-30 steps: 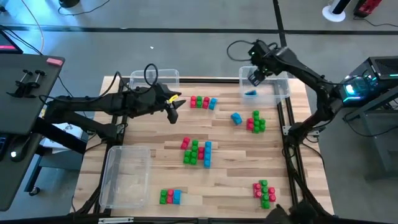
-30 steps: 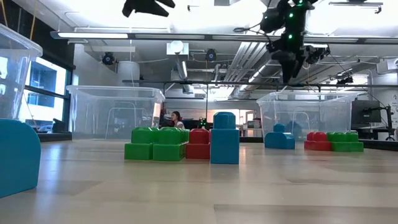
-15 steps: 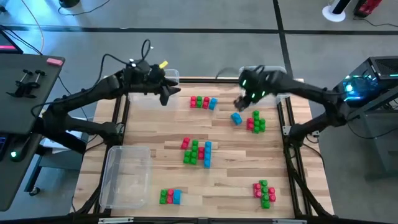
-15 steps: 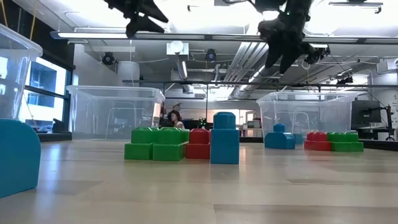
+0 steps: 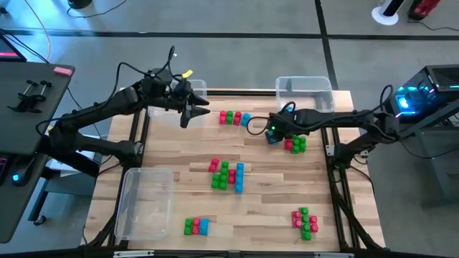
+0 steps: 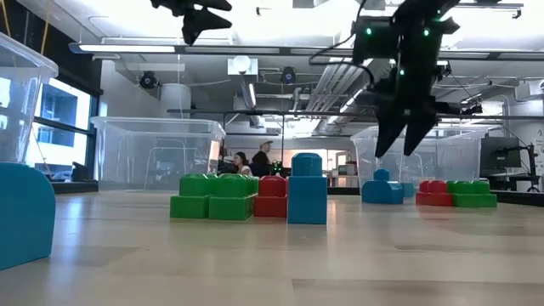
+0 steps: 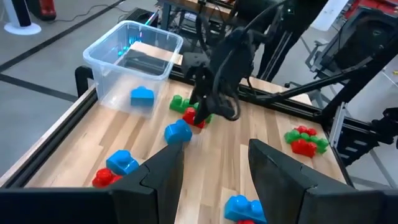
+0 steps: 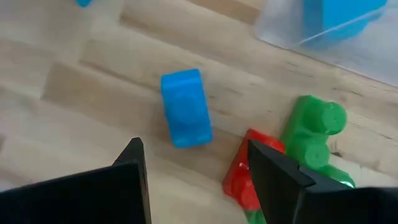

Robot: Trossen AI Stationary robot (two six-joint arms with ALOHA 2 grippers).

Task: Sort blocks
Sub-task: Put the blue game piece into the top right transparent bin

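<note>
right tool [image 5: 273, 133]: down low over a loose blue block [image 5: 272, 136] in the upper right of the high view, fingers spread apart on either side, nothing gripped; looks like it isn't quite touching the block, hard to be sure from above
left tool [image 5: 188, 115]: up in the air at the upper left, by the corner bin [image 5: 199, 89], fingers apart, nothing in it
blue block: lying on the wooden surface [image 5: 272, 179], just beside a red and green cluster [image 5: 295, 142]
right bin [image 5: 305, 87]: upper right corner, one blue block [image 7: 142, 96] inside
other blocks: row [image 5: 234, 118] near top center, mixed cluster [image 5: 226, 174] mid-frame, small groups at bottom center [image 5: 195, 226] and bottom right [image 5: 305, 222]
front bin [image 5: 146, 201]: lower left
</note>
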